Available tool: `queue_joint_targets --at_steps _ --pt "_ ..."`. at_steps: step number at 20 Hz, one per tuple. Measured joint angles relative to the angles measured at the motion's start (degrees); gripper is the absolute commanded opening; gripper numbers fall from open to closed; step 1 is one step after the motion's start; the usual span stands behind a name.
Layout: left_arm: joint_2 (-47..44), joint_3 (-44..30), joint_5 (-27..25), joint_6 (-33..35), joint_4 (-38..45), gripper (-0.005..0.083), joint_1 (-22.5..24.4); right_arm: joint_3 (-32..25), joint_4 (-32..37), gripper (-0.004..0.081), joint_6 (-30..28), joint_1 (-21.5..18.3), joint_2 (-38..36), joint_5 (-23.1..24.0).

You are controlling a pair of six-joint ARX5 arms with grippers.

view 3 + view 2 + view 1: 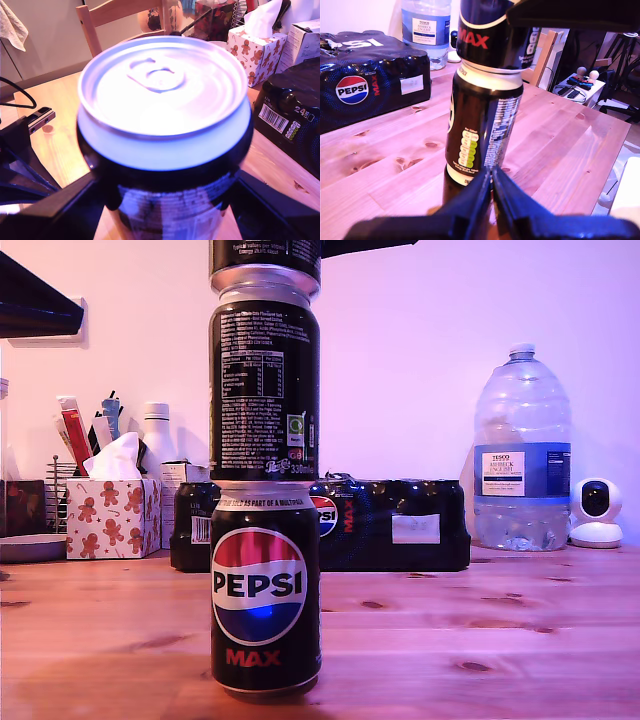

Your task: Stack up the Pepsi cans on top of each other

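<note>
Three black Pepsi cans stand stacked near the middle of the wooden table [500,640]. The bottom can [265,600] shows its globe logo, the middle can [265,390] its white nutrition text, and the top can [265,255] is cut off by the frame. My second gripper [165,200] is shut on the top can [162,100], with a finger on either side of it; one finger [365,245] shows in the exterior view. My first gripper [492,182] is shut on nothing, just in front of the middle can [485,120].
A shrink-wrapped Pepsi Max multipack [400,525] lies behind the stack. A big water bottle [520,460] and a white camera [597,512] stand at the exterior view's right, and a tissue box [112,515] at its left. A dark arm part [35,300] hangs at the exterior view's upper left.
</note>
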Motion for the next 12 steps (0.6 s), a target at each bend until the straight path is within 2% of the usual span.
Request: queue_joint_targets --at_steps 7,9,12 --pt "0.0 0.0 0.0 0.0 0.0 -0.0021 0.0 0.37 -0.74 0.0618 0.04 0.0 0.0 0.59" --pt "0.0 0.0 0.0 0.0 0.0 -0.0021 0.0 0.44 -0.85 0.0624 2.03 0.0 0.0 1.16" --pt "0.0 0.0 0.02 0.0 0.0 -0.0021 0.0 0.44 -0.87 0.0705 2.84 0.0 0.0 1.44"
